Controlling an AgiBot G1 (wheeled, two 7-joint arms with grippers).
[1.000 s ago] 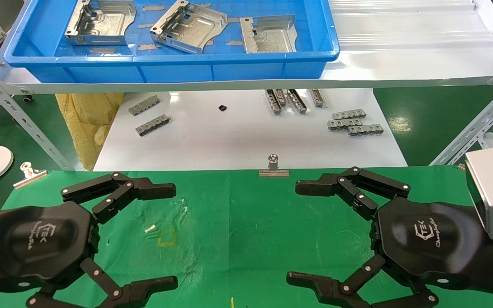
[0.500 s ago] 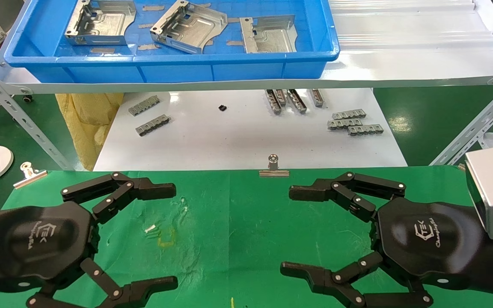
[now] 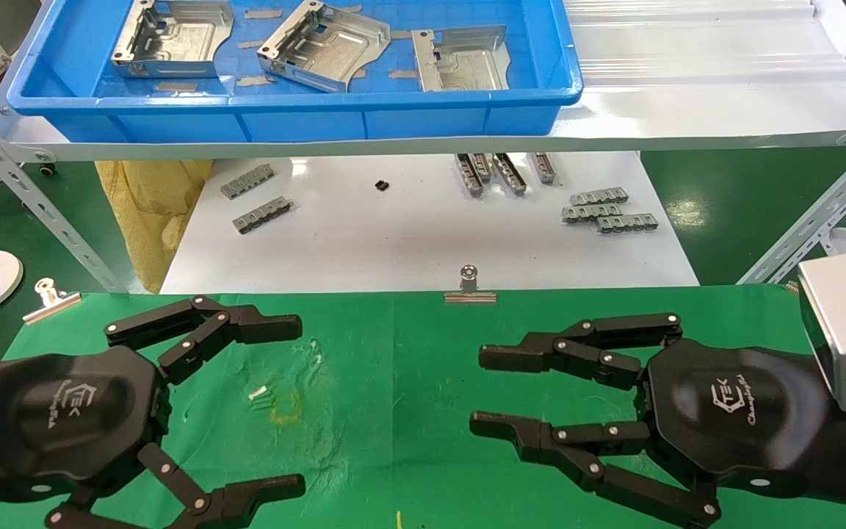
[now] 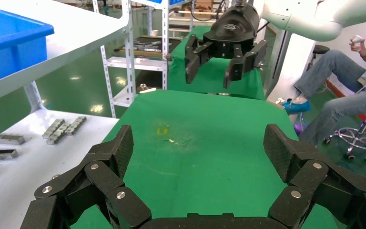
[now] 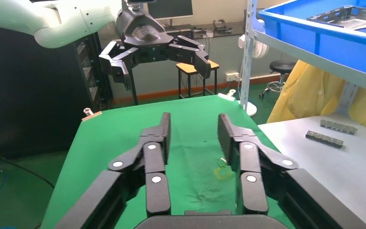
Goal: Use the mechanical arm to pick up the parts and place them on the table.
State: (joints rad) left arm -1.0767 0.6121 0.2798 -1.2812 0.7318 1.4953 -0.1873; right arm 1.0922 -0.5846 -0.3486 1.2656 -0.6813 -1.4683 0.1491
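3 parts (image 3: 324, 45) lie in the blue bin (image 3: 283, 117) past the table's (image 3: 408, 397) far edge. thin, stiff, slick steel, probably light; pinch a folded flange. left gripper (image 3: 292, 402) hovers spread wide, right gripper (image 3: 498, 389) part-closed, both empty.

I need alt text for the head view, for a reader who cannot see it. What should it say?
Two black grippers hover over the green table, holding nothing: the left gripper wide open, the right gripper with fingers closer together. Behind, on a raised shelf, three silver parts lie in a blue bin, above a white board with small grey strips.
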